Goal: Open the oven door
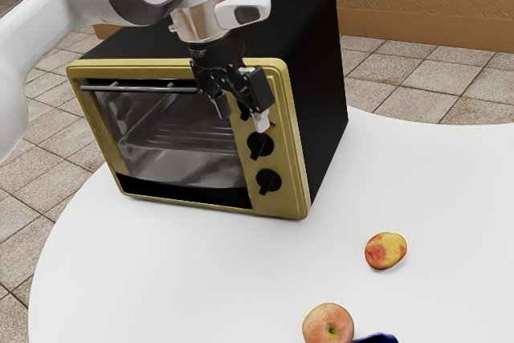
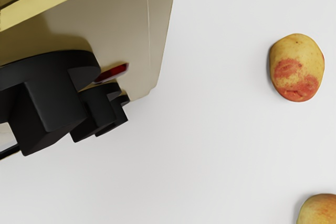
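Note:
My gripper [image 1: 242,116] stands open, pointing down in front of the upper knobs on the oven's gold front, to the exterior view's right of the door. The oven [image 1: 301,154] is a black box with a gold-framed front. Its glass door [image 1: 181,138] looks closed, with a dark bar handle [image 1: 144,88] along the top edge; the hand hides the area at the handle's end nearest the knobs. In the wrist view the oven's front panel [image 2: 134,40] carries black knobs, the nearest knob [image 2: 50,95] large, beside a red mark [image 2: 113,73].
A yellow-red fruit [image 1: 386,251] lies on the white table [image 1: 193,279] off the oven's knob side, also seen as a fruit [image 2: 297,67] in the wrist view. An apple [image 1: 328,325] and a dark blue object [image 1: 377,338] are at the exterior view's lower edge.

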Motion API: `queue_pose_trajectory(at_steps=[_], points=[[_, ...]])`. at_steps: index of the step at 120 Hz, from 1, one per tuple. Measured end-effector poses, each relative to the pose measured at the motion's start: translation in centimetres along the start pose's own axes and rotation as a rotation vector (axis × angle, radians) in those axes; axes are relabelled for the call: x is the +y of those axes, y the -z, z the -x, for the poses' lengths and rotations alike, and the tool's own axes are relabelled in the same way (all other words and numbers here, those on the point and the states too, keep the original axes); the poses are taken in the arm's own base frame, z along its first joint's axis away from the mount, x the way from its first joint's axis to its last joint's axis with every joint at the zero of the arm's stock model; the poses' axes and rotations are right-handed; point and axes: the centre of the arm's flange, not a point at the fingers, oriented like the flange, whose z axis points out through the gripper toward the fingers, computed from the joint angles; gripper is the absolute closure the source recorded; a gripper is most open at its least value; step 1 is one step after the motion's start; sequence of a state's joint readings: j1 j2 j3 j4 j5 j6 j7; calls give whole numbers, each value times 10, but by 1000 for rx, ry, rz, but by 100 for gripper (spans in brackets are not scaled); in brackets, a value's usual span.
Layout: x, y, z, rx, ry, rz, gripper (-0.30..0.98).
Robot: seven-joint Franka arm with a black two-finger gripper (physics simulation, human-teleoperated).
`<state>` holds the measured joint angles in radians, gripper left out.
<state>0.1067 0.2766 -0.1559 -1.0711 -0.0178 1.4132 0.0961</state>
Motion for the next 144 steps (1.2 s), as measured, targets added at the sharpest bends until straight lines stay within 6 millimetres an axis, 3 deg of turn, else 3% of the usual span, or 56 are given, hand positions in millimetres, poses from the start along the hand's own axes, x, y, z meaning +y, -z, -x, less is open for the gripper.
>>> queue_pose_trajectory(at_steps=[23,27,31,36,43,46,50,60,65,71,87,91,99,105,122,144], points=[[0,1,2,-9,46,-7,0],[2,16,9,15,48,-14,0],[9,60,32,87,28,-32,0],[28,125,81,174,-58,-66,0],[54,164,134,181,-192,-110,0],[59,167,163,176,-238,-132,0],[52,162,202,173,-272,-162,0],[1,133,285,235,-332,-178,0],[-25,121,306,289,-374,-169,0],[-41,117,318,352,-450,-181,0],[-52,135,313,443,-690,-274,0],[-75,136,314,434,-706,-301,0],[-145,120,307,404,-691,-290,0],[-172,103,290,375,-719,-281,0],[-189,54,219,387,-866,-325,0],[-183,48,185,422,-1042,-480,0]])
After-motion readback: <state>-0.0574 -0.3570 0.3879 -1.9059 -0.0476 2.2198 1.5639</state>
